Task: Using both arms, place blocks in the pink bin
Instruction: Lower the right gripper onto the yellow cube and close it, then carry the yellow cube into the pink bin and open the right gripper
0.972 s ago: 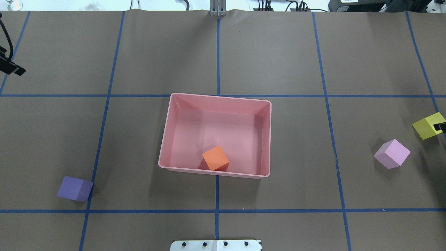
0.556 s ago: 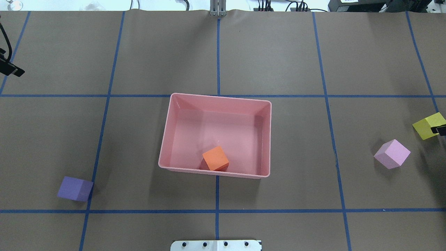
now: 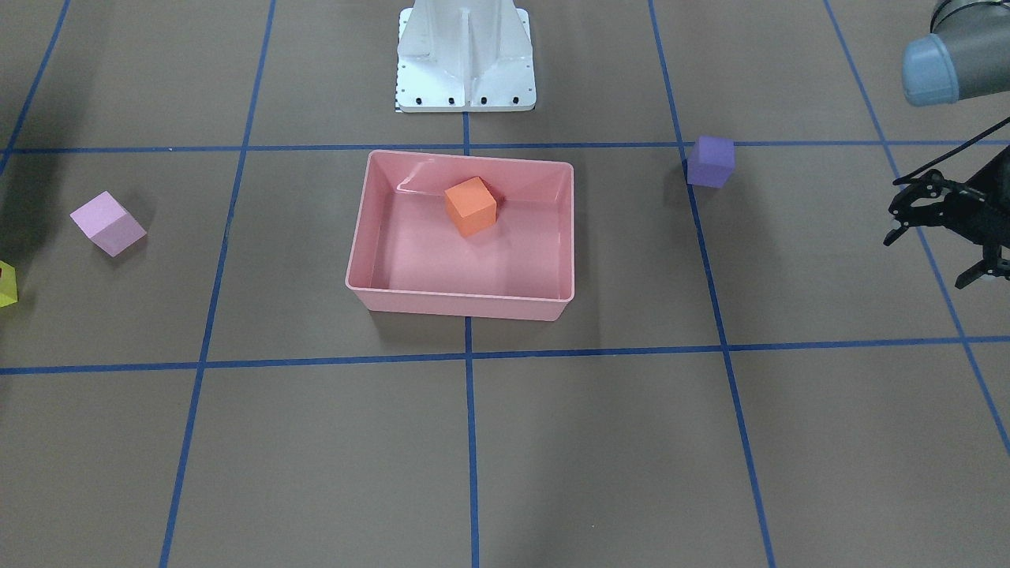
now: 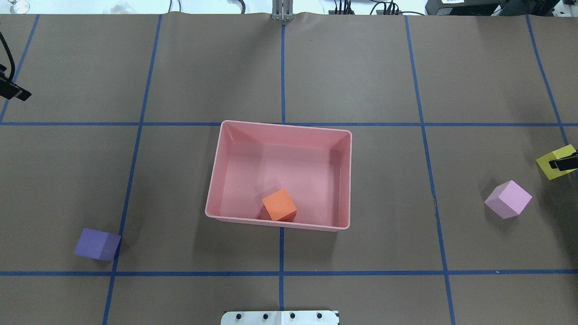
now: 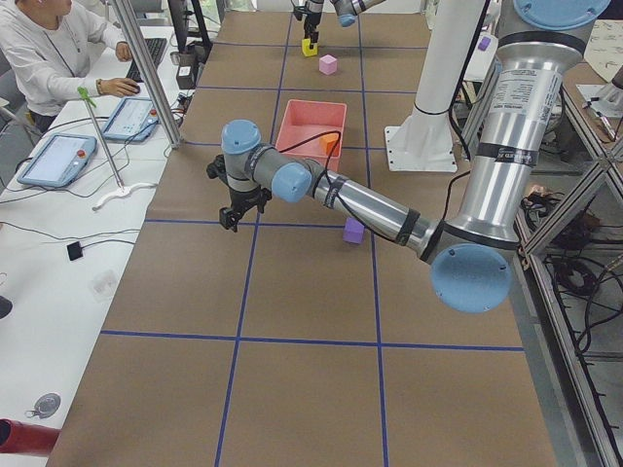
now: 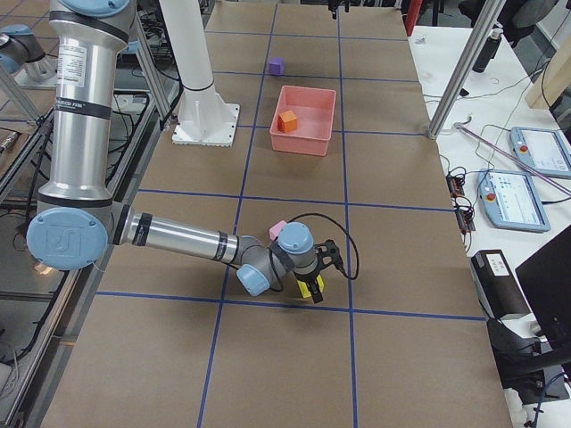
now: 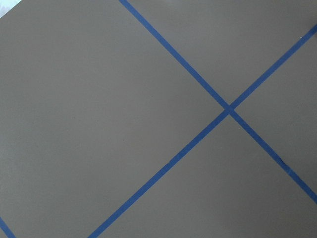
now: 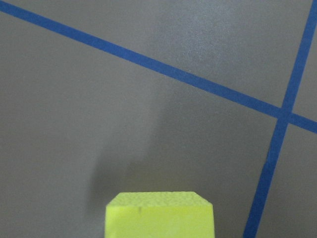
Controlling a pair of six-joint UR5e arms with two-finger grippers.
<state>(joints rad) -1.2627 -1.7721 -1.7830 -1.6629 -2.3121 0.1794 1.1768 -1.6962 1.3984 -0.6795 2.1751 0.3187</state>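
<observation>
The pink bin (image 4: 284,126) sits mid-table and holds the orange block (image 4: 279,204) near its close wall; both show in the front view, the bin (image 3: 458,304) and the orange block (image 3: 470,206). The purple block (image 4: 97,243) lies on the table at the near left. The light pink block (image 4: 508,199) lies at the right. My right gripper (image 4: 565,163) at the right edge is starting to close on the yellow block (image 4: 551,162), just above the table (image 8: 161,215). My left gripper (image 3: 935,248) is open and empty, far left of the bin, above bare table.
The white robot base (image 3: 465,63) stands at the table's near edge. Blue tape lines grid the brown table. An operator (image 5: 58,49) with tablets sits at a side bench beyond the table's far edge.
The right gripper has shifted slightly away from the right edge, with less of the yellow block showing. The left gripper has edged a little further left. The other blocks have not moved.
</observation>
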